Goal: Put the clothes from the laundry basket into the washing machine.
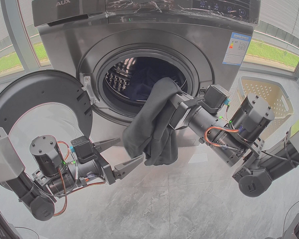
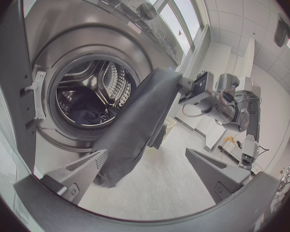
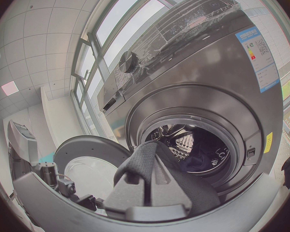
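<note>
A dark grey garment point(image 1: 152, 123) hangs in front of the washing machine's round opening point(image 1: 146, 80), with my right gripper point(image 1: 171, 98) shut on its top. In the right wrist view the cloth point(image 3: 145, 158) bunches over the closed fingers point(image 3: 151, 190). Its lower end dangles below the drum's rim, above the floor. Dark clothes point(image 2: 83, 113) lie inside the drum. My left gripper point(image 1: 126, 155) stands open, low and to the left, its fingertips close to the garment's hanging hem point(image 2: 119, 165). The beige laundry basket point(image 1: 275, 100) stands right of the machine.
The machine's door point(image 1: 36, 103) is swung wide open to the left, just above my left arm. Grey tiled floor point(image 1: 176, 199) spreads out in front of the machine. Windows stand behind and to both sides.
</note>
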Robot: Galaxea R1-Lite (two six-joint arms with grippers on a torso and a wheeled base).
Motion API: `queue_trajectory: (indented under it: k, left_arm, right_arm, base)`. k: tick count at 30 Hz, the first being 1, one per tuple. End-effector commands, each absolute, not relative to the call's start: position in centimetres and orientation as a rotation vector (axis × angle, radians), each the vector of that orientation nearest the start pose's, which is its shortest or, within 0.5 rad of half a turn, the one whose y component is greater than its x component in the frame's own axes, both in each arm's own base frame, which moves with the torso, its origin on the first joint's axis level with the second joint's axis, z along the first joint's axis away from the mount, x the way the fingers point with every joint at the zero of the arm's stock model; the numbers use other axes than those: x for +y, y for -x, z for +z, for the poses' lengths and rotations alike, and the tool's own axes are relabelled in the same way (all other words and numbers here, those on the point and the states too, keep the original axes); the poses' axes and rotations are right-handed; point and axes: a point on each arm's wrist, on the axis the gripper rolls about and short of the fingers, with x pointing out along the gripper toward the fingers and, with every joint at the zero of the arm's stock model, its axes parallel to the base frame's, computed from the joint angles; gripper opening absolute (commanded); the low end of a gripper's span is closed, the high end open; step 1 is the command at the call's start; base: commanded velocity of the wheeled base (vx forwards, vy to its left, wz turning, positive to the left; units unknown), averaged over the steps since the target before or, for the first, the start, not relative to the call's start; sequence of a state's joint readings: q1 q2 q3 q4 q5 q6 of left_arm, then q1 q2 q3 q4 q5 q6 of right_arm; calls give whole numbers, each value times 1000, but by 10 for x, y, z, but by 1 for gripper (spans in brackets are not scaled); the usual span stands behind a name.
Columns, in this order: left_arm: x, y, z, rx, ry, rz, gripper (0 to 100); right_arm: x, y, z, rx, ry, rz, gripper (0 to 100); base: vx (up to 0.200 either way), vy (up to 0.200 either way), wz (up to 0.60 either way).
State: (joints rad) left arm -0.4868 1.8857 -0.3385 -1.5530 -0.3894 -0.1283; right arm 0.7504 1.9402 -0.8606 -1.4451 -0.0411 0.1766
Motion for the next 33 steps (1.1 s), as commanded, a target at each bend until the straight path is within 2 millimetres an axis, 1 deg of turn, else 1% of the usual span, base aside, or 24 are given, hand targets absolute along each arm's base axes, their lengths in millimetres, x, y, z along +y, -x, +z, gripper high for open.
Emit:
queue_trajectory:
  k: [1,2,3,5,9,12,13,14,15,17,19,22,24,26,27,33]
  left_arm:
    - [-133,-246,97,105,118,-854,100]
    - [-134,-250,91,122,117,-850,100]
    - [-134,-250,91,122,117,-850,100]
    - [-134,-254,80,161,115,-841,100]
    - [-135,-256,71,189,103,-849,100]
    - [-136,-260,55,231,76,-847,100]
    - [-137,-261,54,234,74,-847,100]
    - [-137,-264,47,249,64,-843,100]
    - [-137,-264,47,251,64,-843,100]
    - [-135,-272,37,265,53,-828,100]
    - [-137,-278,32,264,51,-824,100]
    - [-140,-287,28,253,52,-819,100]
    - [-145,-297,24,238,52,-814,100]
    - [-146,-300,22,235,52,-814,100]
    - [-148,-307,18,229,53,-810,100]
    - [-145,-332,9,196,61,-769,100]
  right_arm:
    - [238,-257,205,-302,-319,732,0]
    - [238,-257,205,-302,-319,732,0]
    - [238,-257,205,-302,-319,732,0]
    - [238,-257,206,-305,-321,730,0]
    - [240,-259,208,-312,-324,727,0]
    - [241,-263,211,-324,-330,719,0]
    - [241,-264,211,-324,-330,718,0]
    - [240,-267,212,-330,-330,712,0]
    - [240,-267,212,-330,-330,712,0]
    - [240,-267,213,-334,-332,710,0]
    - [240,-267,212,-334,-332,710,0]
    - [242,-266,212,-332,-333,715,0]
    - [243,-265,211,-330,-333,719,0]
    - [243,-264,211,-328,-333,721,0]
    - [244,-263,211,-328,-333,724,0]
    - [245,-262,211,-326,-333,727,0]
  base:
    - [0,0,0]
    - [0,0,0]
    - [0,0,0]
    - [0,0,0]
    - [0,0,0]
    - [0,0,0]
    - [0,0,0]
    - [0,0,0]
    - [0,0,0]
    - [0,0,0]
    - [0,0,0]
    - [0,0,0]
    - [0,0,0]
    - [0,0,0]
    - [0,0,0]
    - [0,0,0]
